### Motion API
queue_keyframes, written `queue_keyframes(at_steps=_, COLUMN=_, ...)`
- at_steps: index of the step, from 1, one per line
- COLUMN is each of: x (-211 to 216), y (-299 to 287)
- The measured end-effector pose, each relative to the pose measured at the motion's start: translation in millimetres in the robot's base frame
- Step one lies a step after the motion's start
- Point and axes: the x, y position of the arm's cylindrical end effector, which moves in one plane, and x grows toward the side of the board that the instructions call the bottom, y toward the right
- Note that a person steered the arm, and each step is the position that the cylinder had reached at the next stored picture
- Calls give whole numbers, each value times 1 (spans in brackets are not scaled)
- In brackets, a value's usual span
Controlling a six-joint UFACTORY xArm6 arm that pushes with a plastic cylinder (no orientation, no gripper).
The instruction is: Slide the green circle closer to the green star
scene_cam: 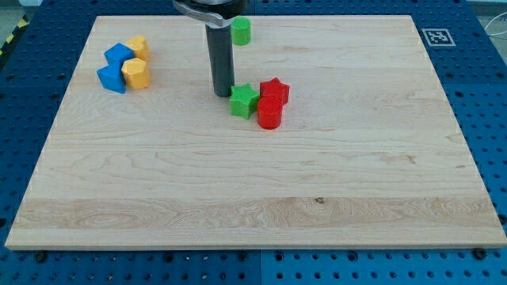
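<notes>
The green circle (pixel 241 31) stands near the board's top edge, just right of my rod. The green star (pixel 244 100) lies lower, near the middle of the board's upper half, touching a red circle (pixel 269 113) and a red star (pixel 274 89) on its right. My tip (pixel 223 94) rests on the board just left of the green star, close to it. The rod rises straight up, passing left of the green circle.
At the view's upper left sits a cluster: two blue blocks (pixel 117 55), (pixel 111 77) and two yellow blocks (pixel 138 45), (pixel 137 73). The wooden board (pixel 253 198) lies on a blue perforated table. A marker tag (pixel 437 36) sits at the upper right.
</notes>
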Motion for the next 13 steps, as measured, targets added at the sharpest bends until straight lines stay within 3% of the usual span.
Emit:
queue_keyframes(at_steps=2, x=2, y=0)
queue_keyframes(at_steps=5, x=-172, y=-69)
queue_keyframes(at_steps=6, x=-192, y=-39)
queue_keyframes(at_steps=13, x=-147, y=75)
